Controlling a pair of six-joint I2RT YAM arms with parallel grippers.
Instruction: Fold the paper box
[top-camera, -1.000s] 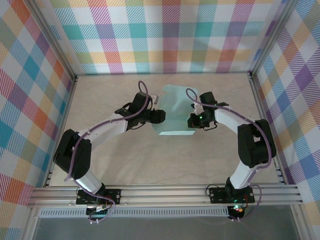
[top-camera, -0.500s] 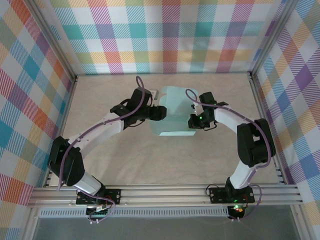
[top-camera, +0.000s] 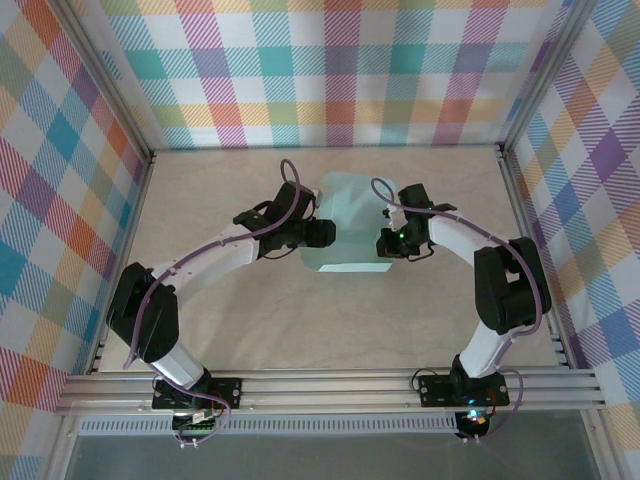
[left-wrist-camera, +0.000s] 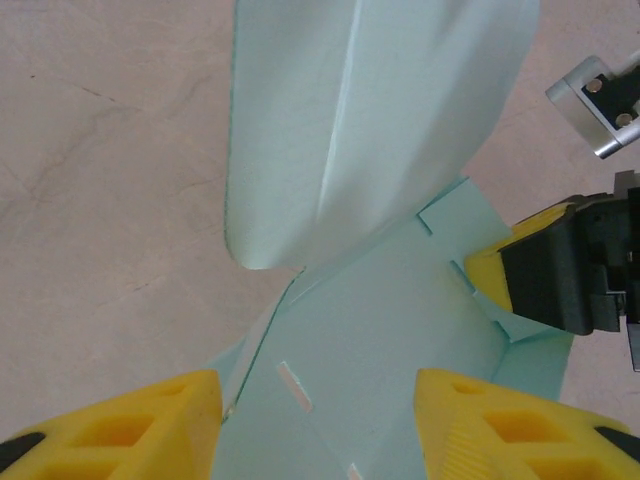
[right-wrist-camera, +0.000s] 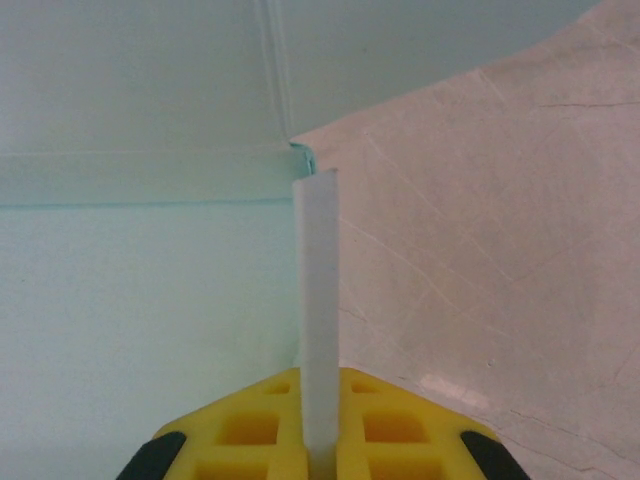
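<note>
The paper box (top-camera: 350, 215) is a pale mint-teal sheet lying mid-table, with its far flap (left-wrist-camera: 370, 120) curled upward. My left gripper (top-camera: 328, 232) reaches in over the sheet's left edge. In the left wrist view, that gripper (left-wrist-camera: 315, 430) has its yellow fingers (left-wrist-camera: 120, 425) standing well apart, open, above a flat panel (left-wrist-camera: 380, 330) with small slots. My right gripper (top-camera: 383, 243) is at the sheet's right edge. It (right-wrist-camera: 320, 385) is shut on a thin upright side flap (right-wrist-camera: 318, 270), seen edge-on. The right gripper's yellow and black finger (left-wrist-camera: 540, 280) also appears in the left wrist view.
The beige tabletop (top-camera: 300, 310) is ringed by plaid walls (top-camera: 330, 70) and aluminium posts (top-camera: 515, 190). A metal rail (top-camera: 330, 385) with both arm bases runs along the near edge. Bare table lies in front of the sheet and on either side of it.
My left gripper rose slightly at the sheet's left edge with its jaws a little narrower. The right gripper kept its hold and place.
</note>
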